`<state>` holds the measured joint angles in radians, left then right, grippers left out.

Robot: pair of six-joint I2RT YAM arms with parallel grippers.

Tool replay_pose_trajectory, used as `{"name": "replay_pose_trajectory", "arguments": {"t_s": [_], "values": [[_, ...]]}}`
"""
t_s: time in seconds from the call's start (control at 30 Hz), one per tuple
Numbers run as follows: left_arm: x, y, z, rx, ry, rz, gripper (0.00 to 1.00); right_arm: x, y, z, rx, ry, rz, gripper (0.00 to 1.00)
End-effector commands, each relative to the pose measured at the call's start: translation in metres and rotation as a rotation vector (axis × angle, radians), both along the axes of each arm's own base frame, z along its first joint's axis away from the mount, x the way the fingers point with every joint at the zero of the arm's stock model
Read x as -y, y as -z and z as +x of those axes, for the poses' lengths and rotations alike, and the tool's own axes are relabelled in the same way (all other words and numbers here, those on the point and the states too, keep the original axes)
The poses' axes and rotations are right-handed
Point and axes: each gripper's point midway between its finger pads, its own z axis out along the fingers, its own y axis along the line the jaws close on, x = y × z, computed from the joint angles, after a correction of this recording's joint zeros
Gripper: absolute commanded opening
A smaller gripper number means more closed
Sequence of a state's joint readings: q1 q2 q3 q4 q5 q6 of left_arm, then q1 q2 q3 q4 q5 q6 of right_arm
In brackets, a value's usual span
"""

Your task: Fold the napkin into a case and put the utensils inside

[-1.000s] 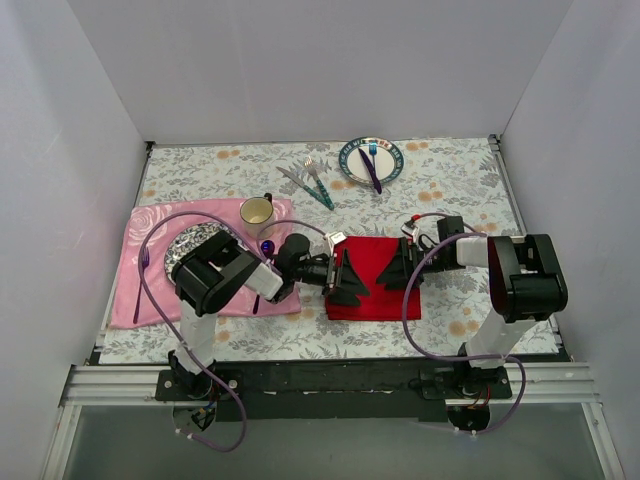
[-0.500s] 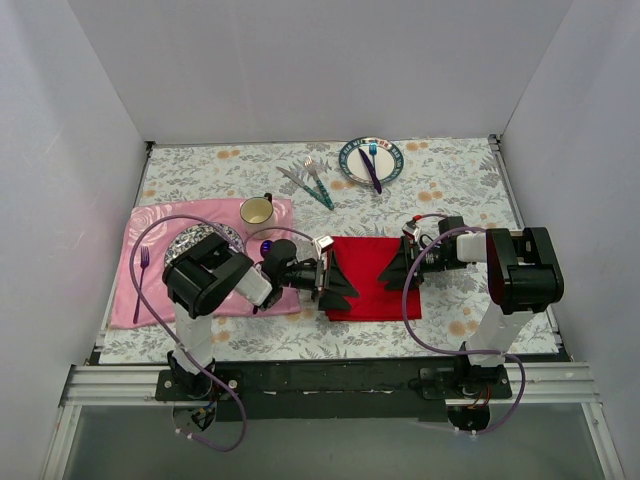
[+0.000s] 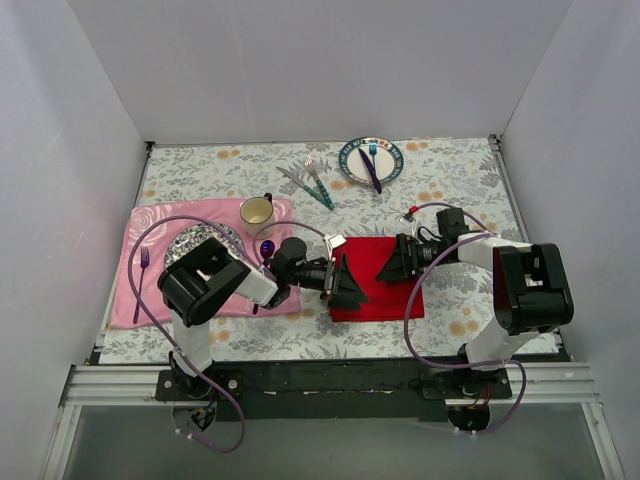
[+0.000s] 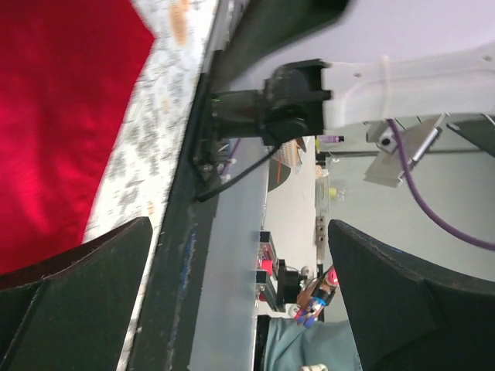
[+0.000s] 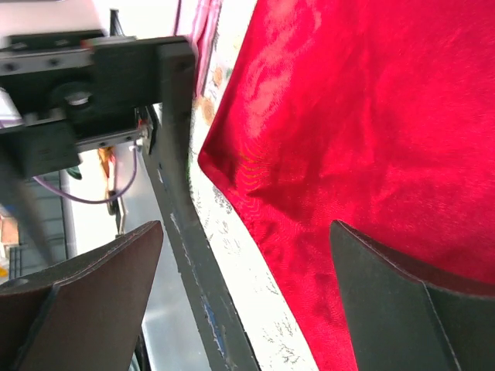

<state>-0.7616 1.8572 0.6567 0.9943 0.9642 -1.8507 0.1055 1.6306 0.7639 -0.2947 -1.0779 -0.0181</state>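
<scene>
Floral table (image 3: pixel 200 175), white walls. We note the napkin (image 3: pixel 385 295) flat at centre. Left gripper (image 3: pixel 356 282) at its 9 o'clock edge, right gripper (image 3: pixel 390 262) over its 2 o'clock part; both spread wide, gripping nothing (cloth contact unclear). Utensils (image 3: pixel 312 182) lie well apart at 11 o'clock.

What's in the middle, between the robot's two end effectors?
The plain bright red cloth napkin lies between the left end effector and the right end effector, both open. The top view shows it.
</scene>
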Motion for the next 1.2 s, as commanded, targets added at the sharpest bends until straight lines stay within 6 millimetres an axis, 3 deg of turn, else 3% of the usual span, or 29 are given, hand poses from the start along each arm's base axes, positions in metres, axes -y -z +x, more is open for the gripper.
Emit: {"name": "replay_pose_trajectory", "arguments": {"t_s": [0.0,0.27,0.33,0.4,0.53,0.57,0.63,0.67,0.73,0.77,0.83,0.9,1.17], "values": [[-0.006,0.033,0.0,-0.044,-0.031,0.101,0.98,-0.003,0.009,-0.002,-0.011,-0.008,-0.03,0.96],[-0.011,0.06,-0.002,-0.117,-0.047,0.159,0.98,0.003,0.05,-0.001,-0.12,0.014,-0.107,0.84],[-0.01,0.052,0.0,-0.096,-0.04,0.134,0.98,0.006,0.051,0.001,-0.129,0.02,-0.117,0.84],[-0.008,0.025,0.001,0.007,-0.003,0.077,0.98,0.004,0.039,0.003,-0.108,-0.002,-0.084,0.83],[-0.002,-0.03,0.028,0.245,-0.012,0.012,0.98,-0.006,-0.021,0.024,0.041,-0.023,0.04,0.85],[0.0,-0.049,0.05,0.294,-0.05,-0.006,0.98,-0.009,-0.042,0.038,0.089,-0.005,0.068,0.87],[0.0,-0.053,0.078,0.267,-0.114,0.031,0.98,-0.01,-0.059,0.052,0.125,0.024,0.096,0.92],[-0.002,-0.064,0.1,0.267,-0.163,0.019,0.98,-0.011,-0.066,0.059,0.139,0.04,0.103,0.94],[0.0,-0.058,0.124,0.195,-0.221,0.044,0.98,-0.015,-0.072,0.075,0.131,0.088,0.126,0.96],[0.004,-0.066,0.138,0.194,-0.261,0.04,0.98,-0.015,-0.069,0.078,0.126,0.102,0.134,0.96],[0.009,-0.05,0.15,0.115,-0.287,0.093,0.98,-0.018,-0.07,0.092,0.114,0.148,0.158,0.96],[0.015,-0.053,0.156,0.106,-0.29,0.058,0.98,-0.02,-0.071,0.103,0.14,0.177,0.183,0.96],[0.023,-0.015,0.177,0.031,-0.314,0.059,0.98,-0.026,-0.042,0.135,0.042,0.258,0.22,0.94]]}}
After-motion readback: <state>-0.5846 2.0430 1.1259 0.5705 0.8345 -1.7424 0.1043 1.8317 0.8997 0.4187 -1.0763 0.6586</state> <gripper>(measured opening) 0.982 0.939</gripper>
